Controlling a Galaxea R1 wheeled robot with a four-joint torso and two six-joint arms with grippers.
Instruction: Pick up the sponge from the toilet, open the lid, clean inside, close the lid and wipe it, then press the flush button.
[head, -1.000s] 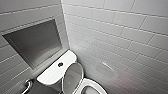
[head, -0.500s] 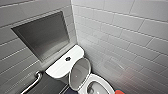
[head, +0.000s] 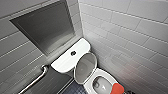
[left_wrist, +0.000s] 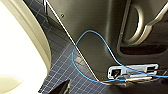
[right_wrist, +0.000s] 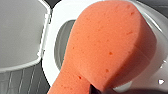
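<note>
The lid (head: 85, 67) stands raised against the cistern, leaving the bowl of the toilet (head: 102, 73) open. The sponge (right_wrist: 110, 47) hangs over the bowl's front rim, and the right gripper (right_wrist: 97, 89) appears clamped on it, though little of the gripper shows. Whether the left gripper (left_wrist: 63, 89), above the dark tiled floor (left_wrist: 62, 57), is apart or together I cannot tell.

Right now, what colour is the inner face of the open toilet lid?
Grey. The lid shows it best in the head view.

The sponge (right_wrist: 105, 45) is coloured orange-red, the toilet (head: 65, 62) white, the lid (head: 85, 67) grey inside; the floor (left_wrist: 62, 57) is gridded dark blue.
</note>
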